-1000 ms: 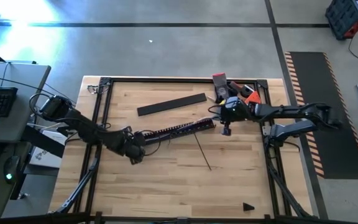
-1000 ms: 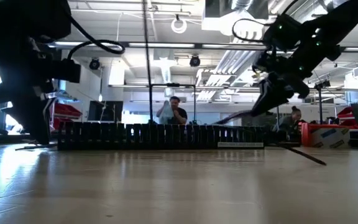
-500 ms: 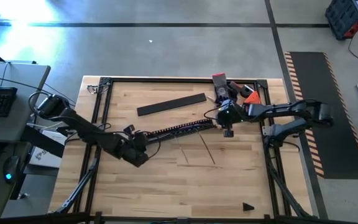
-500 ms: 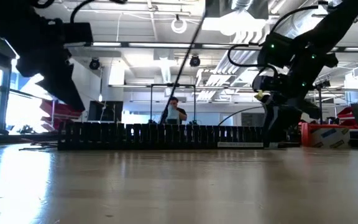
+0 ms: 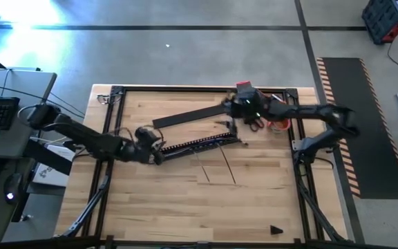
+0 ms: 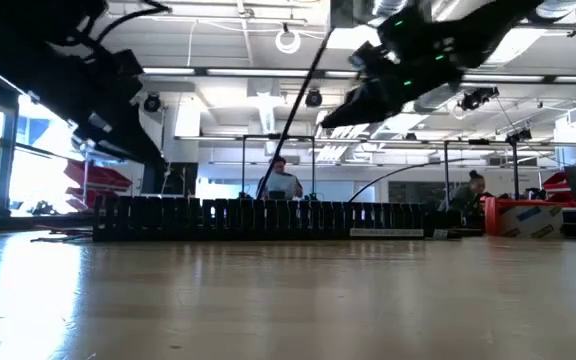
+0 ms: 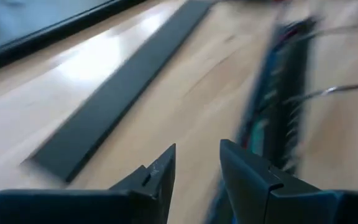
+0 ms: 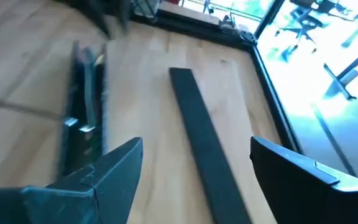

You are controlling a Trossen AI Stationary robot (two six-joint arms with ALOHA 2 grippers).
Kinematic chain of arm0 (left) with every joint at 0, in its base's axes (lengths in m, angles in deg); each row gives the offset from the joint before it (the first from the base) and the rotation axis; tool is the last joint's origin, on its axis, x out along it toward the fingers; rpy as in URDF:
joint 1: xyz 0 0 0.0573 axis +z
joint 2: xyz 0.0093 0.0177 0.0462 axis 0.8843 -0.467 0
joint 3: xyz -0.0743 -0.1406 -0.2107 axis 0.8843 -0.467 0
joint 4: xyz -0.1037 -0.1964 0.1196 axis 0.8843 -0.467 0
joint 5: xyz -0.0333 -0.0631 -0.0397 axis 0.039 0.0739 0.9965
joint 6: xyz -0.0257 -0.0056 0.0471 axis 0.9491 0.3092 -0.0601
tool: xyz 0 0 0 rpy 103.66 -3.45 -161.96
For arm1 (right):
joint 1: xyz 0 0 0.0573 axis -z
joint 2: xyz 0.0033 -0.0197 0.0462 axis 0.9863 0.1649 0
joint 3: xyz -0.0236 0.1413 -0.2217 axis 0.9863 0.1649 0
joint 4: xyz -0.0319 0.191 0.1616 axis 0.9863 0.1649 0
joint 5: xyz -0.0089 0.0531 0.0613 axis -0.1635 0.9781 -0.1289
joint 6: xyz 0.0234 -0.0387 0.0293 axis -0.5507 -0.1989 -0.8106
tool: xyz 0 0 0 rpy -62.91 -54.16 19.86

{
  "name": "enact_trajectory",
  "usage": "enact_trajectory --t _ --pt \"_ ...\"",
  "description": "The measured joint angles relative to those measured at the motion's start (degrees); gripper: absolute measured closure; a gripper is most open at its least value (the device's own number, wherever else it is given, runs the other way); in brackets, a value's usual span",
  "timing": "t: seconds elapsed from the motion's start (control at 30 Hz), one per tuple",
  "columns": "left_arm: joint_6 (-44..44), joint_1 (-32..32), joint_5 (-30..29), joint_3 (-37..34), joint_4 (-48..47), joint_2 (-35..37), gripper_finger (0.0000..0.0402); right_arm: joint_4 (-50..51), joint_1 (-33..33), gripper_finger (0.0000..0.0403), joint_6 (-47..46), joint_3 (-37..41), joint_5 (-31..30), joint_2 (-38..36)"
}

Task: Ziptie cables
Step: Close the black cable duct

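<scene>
Since the earlier picture, the right gripper [image 5: 235, 109] has been lifted off the near end of the black duct [image 5: 199, 143] and swung up toward the top of the high view, and its fingers have been spread wide — nothing is held between them in the right wrist view. The left gripper [image 5: 154, 140] has been lifted off the duct's left end. Its fingers [image 7: 160, 171] are a little way apart with only bare wood seen between them, so nothing is held there.

The cables [image 5: 192, 144] are laid inside the duct, near the middle of the high view. Bits of colour are seen in the duct [image 7: 278, 118] in the left wrist view. The bundle runs long — from lower left to upper right, the same way as the duct. Its left end is pointed at the left gripper, just beside it. Its right end lies below and slightly right of the right gripper's fingers, a little apart.

The left gripper is judged nearer. Two thin sticks [image 5: 226, 166], maybe zipties, stick up out of the duct. A flat black strip [image 5: 191, 116] is laid above it, slanted the same way.
</scene>
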Motion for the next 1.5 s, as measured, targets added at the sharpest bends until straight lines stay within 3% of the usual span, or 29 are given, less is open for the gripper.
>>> enact_trajectory --t 0.07,0.13,0.37,0.57,0.7,0.83,1.1,1.33,1.5 --pt "-6.57 3.53 5.84 -3.28 9.08 2.91 0.03 1.48 1.28 0.0121 0.31 -6.01 1.68 6.62" --pt "-11.24 6.46 9.5 -5.43 12.39 5.46 0.03 6.27 2.22 0.0121 2.66 -12.84 1.75 13.38" --pt "-13.96 9.59 12.0 -7.23 13.93 8.07 0.03 29.96 5.11 0.0121 14.59 -35.72 1.7 33.9" --pt "-13.59 7.26 13.3 -7.39 14.37 7.02 0.03 41.14 6.51 0.012 17.62 -47.11 -2.78 43.75" --pt "-13.98 5.76 12.66 -7.33 14.76 6.26 0.03 45.33 6.73 0.0122 19.34 -50.02 -7.24 46.62" --pt "-13.97 4.8 12.11 -7.31 15.27 5.27 0.03 47.72 6.71 0.0145 17.41 -50.49 -6.77 46.89" --pt "-14.04 2.46 7.95 -7.31 17.17 2.92 0.03 53.29 6.45 0.0276 12.3 -50.48 -15.0 46.65" --pt "-14.06 0.81 6.83 -7.31 18.05 2.18 0.03 61.8 4.58 0.0392 8.45 -50.24 -13.66 45.0" --pt "-14.04 -0.08 6.23 -7.31 18.56 2.15 0.03 62.84 1.99 0.0389 3.93 -50.05 -6.86 44.35"
